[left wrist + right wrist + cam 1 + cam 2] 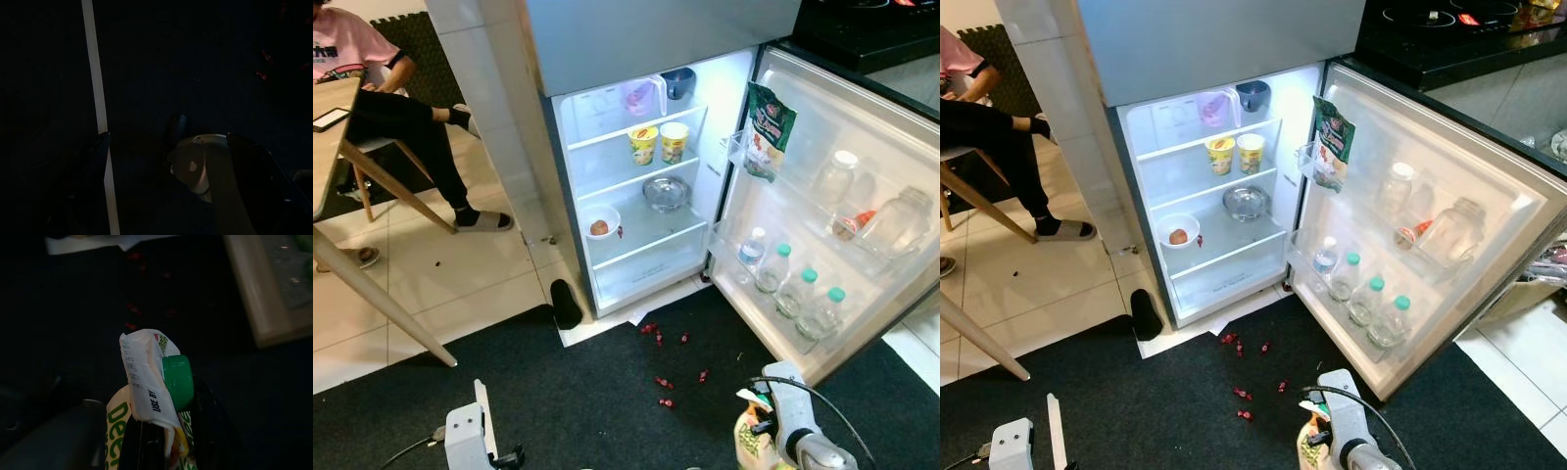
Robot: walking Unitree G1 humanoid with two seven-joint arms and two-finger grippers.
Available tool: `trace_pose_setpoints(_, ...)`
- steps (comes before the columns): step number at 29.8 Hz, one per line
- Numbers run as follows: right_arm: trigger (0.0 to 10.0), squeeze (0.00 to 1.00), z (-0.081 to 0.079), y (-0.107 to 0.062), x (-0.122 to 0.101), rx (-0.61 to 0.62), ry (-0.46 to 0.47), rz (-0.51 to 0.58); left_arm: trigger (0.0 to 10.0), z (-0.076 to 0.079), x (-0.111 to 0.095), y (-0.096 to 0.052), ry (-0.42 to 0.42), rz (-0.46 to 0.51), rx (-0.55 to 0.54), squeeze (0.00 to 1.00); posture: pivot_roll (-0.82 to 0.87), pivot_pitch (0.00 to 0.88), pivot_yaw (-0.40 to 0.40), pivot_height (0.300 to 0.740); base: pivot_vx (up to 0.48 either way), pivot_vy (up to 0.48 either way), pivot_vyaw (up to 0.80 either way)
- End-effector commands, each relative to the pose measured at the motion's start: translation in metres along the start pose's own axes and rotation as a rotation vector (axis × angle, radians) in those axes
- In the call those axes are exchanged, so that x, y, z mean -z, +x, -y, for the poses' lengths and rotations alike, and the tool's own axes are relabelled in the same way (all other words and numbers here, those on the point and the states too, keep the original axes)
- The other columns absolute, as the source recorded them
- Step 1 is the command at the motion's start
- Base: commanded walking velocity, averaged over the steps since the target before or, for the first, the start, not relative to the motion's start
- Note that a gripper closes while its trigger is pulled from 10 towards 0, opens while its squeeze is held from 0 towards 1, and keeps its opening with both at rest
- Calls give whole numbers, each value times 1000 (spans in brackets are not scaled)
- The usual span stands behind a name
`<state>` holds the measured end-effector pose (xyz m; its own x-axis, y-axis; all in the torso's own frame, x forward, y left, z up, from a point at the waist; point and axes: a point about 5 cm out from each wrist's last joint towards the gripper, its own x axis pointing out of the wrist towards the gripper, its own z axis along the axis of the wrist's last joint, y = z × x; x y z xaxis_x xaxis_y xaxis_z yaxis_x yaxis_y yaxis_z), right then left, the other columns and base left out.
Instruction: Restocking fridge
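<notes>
Right gripper fingers clamped on green-capped pouch, low before open fridge. I lift it level toward door rack, clear of bottles. Left gripper idle, fingers unclear.

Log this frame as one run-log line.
fridge: door open | right tool: shut on pouch with green cap, low over dark mat | left arm: idle | red bits scattered on mat
</notes>
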<state>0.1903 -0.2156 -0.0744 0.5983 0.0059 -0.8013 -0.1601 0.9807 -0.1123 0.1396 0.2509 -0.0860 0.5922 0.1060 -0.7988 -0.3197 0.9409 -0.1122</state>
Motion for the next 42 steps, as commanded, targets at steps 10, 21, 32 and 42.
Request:
trace_pose_setpoints(10, 10000, 0, 12, 0, -2, 114, -5, -37, 10000, 5, 6, 1, -26, -16, -54, 0, -9, 0, 3, 740, 0, 0, 0)
trace_pose_setpoints(21, 2392, 0, 5, 3, -9, 95, -3, -30, 10000, 8, -3, 4, -38, 7, -74, 0, -10, 0, 7, 740, 0, 0, 0)
trace_pose_setpoints(32, 10000, 0, 2, 2, -3, 70, 68, -34, 10000, 9, -6, 5, -34, 12, -71, 0, -13, 0, 24, 740, 0, 0, 0)
trace_pose_setpoints(42, 10000, 0, -1, 1, 4, 36, 109, -43, 10000, 13, -5, 6, -34, 6, -57, 0, -20, 0, 28, 740, 0, 0, 0)
